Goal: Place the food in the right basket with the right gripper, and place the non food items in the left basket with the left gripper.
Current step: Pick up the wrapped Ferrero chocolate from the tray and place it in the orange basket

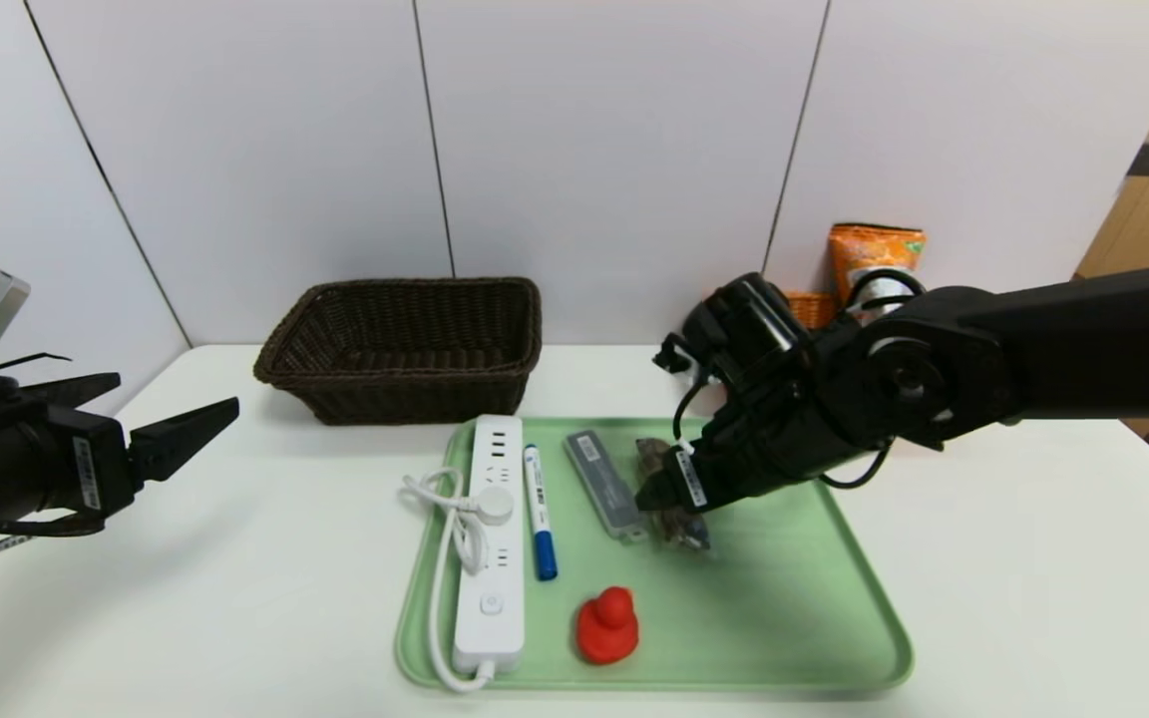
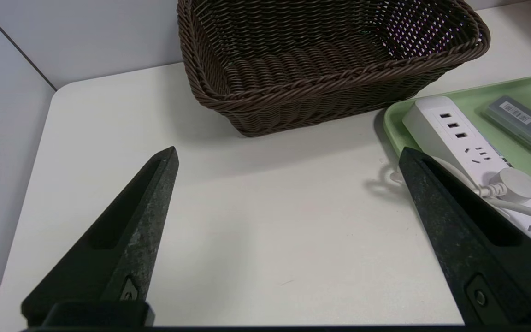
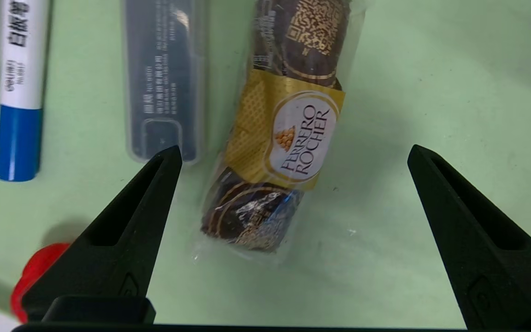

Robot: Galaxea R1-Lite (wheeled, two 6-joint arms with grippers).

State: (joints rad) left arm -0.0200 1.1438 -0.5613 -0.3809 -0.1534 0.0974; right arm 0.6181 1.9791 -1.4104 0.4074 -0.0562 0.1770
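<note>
Hovering over the white worktop (image 1: 235, 558) at the far left, the left gripper (image 2: 288, 161) has its jaws wide apart and holds nothing. Just beyond it stands the dark brown woven wicker basket (image 1: 405, 344), near the wall. To the right of this basket lies the light green plastic tray (image 1: 794, 598). On the tray, from left to right, rest the white power strip with its coiled cable (image 1: 490, 543), the white marker pen with a blue cap (image 1: 539, 511), the grey translucent flat case (image 1: 604, 484), and the clear-wrapped pack of Ferrero Rocher chocolates (image 3: 284, 138). The small red rubber duck (image 1: 607, 626) sits on the near part of the tray, below the marker and the case. The right gripper (image 3: 293, 157) is low over the chocolate pack, with jaws wide open on either side of it and not touching it; the pack lies flat on the tray, just beside the grey case. Behind the right arm, an orange snack bag (image 1: 874, 254) stands upright in the orange woven basket (image 1: 814, 307), which is mostly hidden.
</note>
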